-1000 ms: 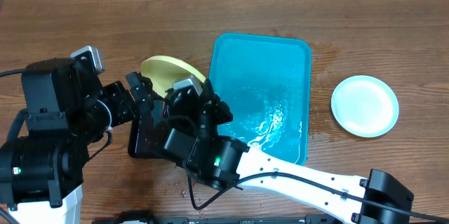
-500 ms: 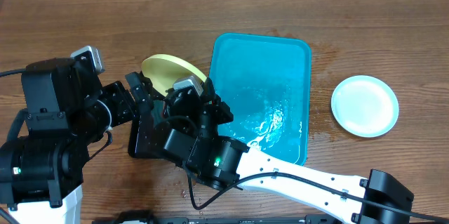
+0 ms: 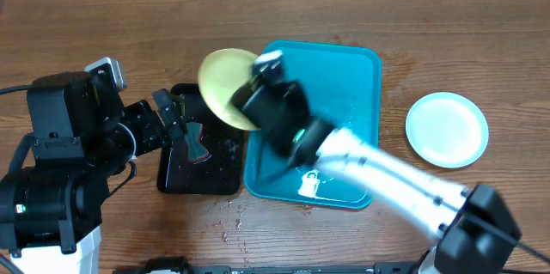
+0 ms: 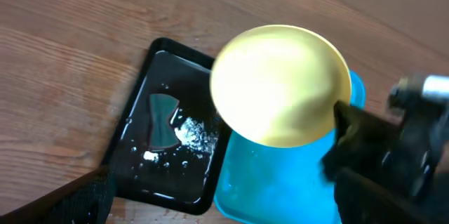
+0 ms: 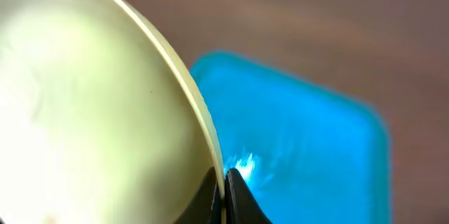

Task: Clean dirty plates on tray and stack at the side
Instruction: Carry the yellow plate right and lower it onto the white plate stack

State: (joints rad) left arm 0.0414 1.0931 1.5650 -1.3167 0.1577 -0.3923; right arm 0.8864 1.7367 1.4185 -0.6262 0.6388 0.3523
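Note:
My right gripper is shut on the rim of a pale yellow-green plate and holds it tilted in the air over the left edge of the turquoise tray. In the right wrist view the fingers pinch the plate's edge above the tray. The left wrist view shows the same plate over the tray. A white plate lies on the table at the right. My left gripper is open and empty over the black tray. A third plate is out of view.
A small black tray lies left of the turquoise tray, wet, with a grey patch and white specks. Water drops lie on the wooden table in front of it. The right arm stretches across the turquoise tray's front.
My right arm has swung away from above the black tray to the right and back, carrying the yellow-green plate with it. The black tray is now uncovered. The left arm has not moved.

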